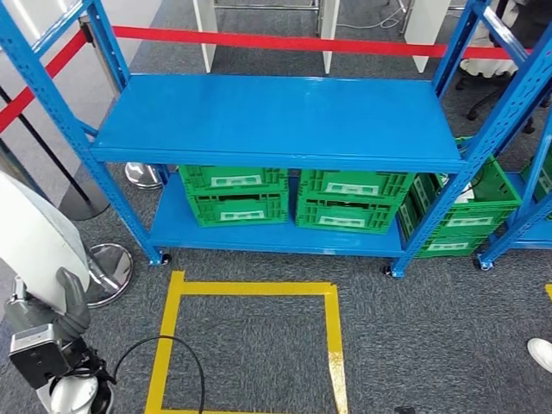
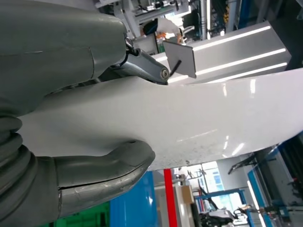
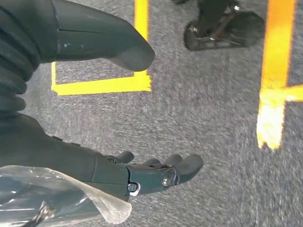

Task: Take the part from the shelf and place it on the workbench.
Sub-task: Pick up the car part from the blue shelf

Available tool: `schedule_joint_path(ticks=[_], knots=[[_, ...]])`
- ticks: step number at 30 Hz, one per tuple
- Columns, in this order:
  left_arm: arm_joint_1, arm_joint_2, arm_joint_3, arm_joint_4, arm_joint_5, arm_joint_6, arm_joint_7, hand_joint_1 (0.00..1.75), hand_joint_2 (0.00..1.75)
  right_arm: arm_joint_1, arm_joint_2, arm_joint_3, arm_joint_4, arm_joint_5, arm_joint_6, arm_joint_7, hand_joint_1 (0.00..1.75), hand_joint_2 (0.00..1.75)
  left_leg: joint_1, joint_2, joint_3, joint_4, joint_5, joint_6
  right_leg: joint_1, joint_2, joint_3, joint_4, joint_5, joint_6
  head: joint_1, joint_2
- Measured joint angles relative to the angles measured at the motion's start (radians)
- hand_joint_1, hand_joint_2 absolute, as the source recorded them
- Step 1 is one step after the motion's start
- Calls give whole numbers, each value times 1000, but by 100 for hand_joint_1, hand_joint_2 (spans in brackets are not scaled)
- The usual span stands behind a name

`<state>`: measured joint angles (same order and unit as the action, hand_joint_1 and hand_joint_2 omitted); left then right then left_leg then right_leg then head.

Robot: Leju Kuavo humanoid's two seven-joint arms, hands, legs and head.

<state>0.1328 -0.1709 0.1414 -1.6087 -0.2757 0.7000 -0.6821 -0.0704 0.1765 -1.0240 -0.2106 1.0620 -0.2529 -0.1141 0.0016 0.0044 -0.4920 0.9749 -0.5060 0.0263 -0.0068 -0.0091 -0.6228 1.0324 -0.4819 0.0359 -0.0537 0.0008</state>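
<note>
Crates (image 1: 235, 193): several green, on shelf (image 1: 279, 121).

Part (image 1: 33, 237): large, white, glossy, smooth curved panel, seen at the lower left of the head view, tilted, its lower end gripped by the left hand (image 1: 68, 306). In the left wrist view the part (image 2: 200, 118) is shown as a broad, gently curved white sheet clamped between the grey thumb and the darker fingers (image 2: 146, 68). Shelf (image 1: 279, 121): blue steel, 2 visible levels, upper level bare, green crates (image 1: 235, 194) stored on the lower level.
</note>
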Motion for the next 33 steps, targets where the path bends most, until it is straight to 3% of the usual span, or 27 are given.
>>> schedule_joint_path(ticks=[3,4,5,6,8,10,12,14,15,16,18,19,20,21,22,24,26,28,29,30,31,33], knots=[[1,-4,2,0,0,0,0,175,175,1,0,0,0,0,1,0,0,175,0,2,-43,-3,34,15,-3,6,-51,166,-133,10,6,0],[1,-4,3,0,0,0,0,175,175,1,0,0,0,0,1,0,0,175,-1,2,-60,-1,47,15,-3,6,-59,220,-149,12,7,0],[1,-4,4,0,0,0,0,175,175,1,0,0,0,0,1,0,0,175,-2,3,-77,2,59,15,-4,6,-55,250,-141,14,7,0],[1,-4,4,0,0,0,0,175,175,1,0,0,0,0,1,0,0,175,-2,3,-95,5,70,12,-4,6,-35,247,-113,14,7,0],[2,-5,4,0,0,0,0,175,175,-1,0,0,0,0,1,0,0,175,-2,3,-127,16,90,6,-4,6,55,144,-62,13,7,0],[1,-5,5,0,0,0,0,175,175,-5,0,0,0,0,1,0,0,175,-5,3,-148,28,108,-4,-3,8,158,-4,-72,5,7,0],[1,-5,5,0,0,0,0,175,175,-7,0,1,0,0,1,0,0,175,-6,4,-156,31,127,-15,0,10,189,-67,-92,-6,7,0],[2,-4,5,0,0,0,0,175,175,-5,0,1,0,0,1,0,0,175,-3,4,-163,33,128,-25,-1,6,167,-66,-78,-23,6,0],[3,-4,5,0,0,0,0,175,175,-4,1,1,1,0,1,0,0,175,-2,2,-170,50,102,-31,-2,3,157,-65,-67,-33,4,0],[4,-4,6,0,0,0,0,175,175,-3,1,1,1,0,1,1,0,175,0,1,-179,85,57,-37,-4,0,144,-66,-55,-41,1,0],[5,-4,6,0,0,0,0,175,175,-2,0,0,0,0,1,2,0,175,3,1,-200,206,-51,-45,-3,-3,120,-64,-31,-48,-3,0],[5,-4,6,0,0,0,0,175,175,-2,0,0,0,0,0,2,0,175,4,1,-205,266,-80,-48,-2,-3,107,-62,-18,-48,-3,0],[5,-4,6,0,0,0,0,175,175,-3,0,0,0,0,1,2,0,175,5,1,-199,305,-85,-49,-1,-4,92,-59,-6,-48,-3,0],[5,-4,6,0,0,0,0,175,175,-2,0,0,0,0,1,2,0,175,5,0,-179,310,-69,-48,-1,-4,74,-54,5,-47,-3,0],[5,-4,6,0,0,0,0,175,175,-2,0,0,0,0,1,2,0,175,5,0,-142,276,-43,-45,-1,-3,57,-48,14,-45,-3,0],[4,-4,6,0,0,0,0,175,175,-2,1,0,0,0,1,2,0,175,3,-1,-37,131,-16,-35,1,-3,29,-35,28,-39,-3,0],[2,-4,6,0,0,0,0,175,175,-2,3,0,0,0,1,2,0,175,-1,-2,28,22,-25,-25,1,-2,15,-32,45,-28,-3,0],[2,-4,6,0,0,0,0,175,175,-1,3,0,0,0,1,2,0,175,-5,-2,26,0,-20,-16,0,-2,9,-36,64,-13,-3,0],[2,-4,6,0,0,0,0,175,175,0,3,0,0,0,1,3,0,175,-4,0,18,-4,-10,-10,-1,0,4,-35,63,-7,-4,0],[1,-4,6,0,0,0,0,175,175,1,3,0,0,0,1,3,0,175,-2,2,9,-7,2,-2,-1,3,-6,-22,44,-2,-3,0],[0,-5,6,0,0,0,0,175,175,2,3,0,0,0,1,3,0,175,1,4,-3,-11,15,4,-1,5,-21,9,7,2,0,0],[1,-6,6,0,0,0,0,175,175,2,2,1,0,0,1,3,0,175,1,5,-31,-11,38,12,-3,8,-57,126,-93,8,3,0]])
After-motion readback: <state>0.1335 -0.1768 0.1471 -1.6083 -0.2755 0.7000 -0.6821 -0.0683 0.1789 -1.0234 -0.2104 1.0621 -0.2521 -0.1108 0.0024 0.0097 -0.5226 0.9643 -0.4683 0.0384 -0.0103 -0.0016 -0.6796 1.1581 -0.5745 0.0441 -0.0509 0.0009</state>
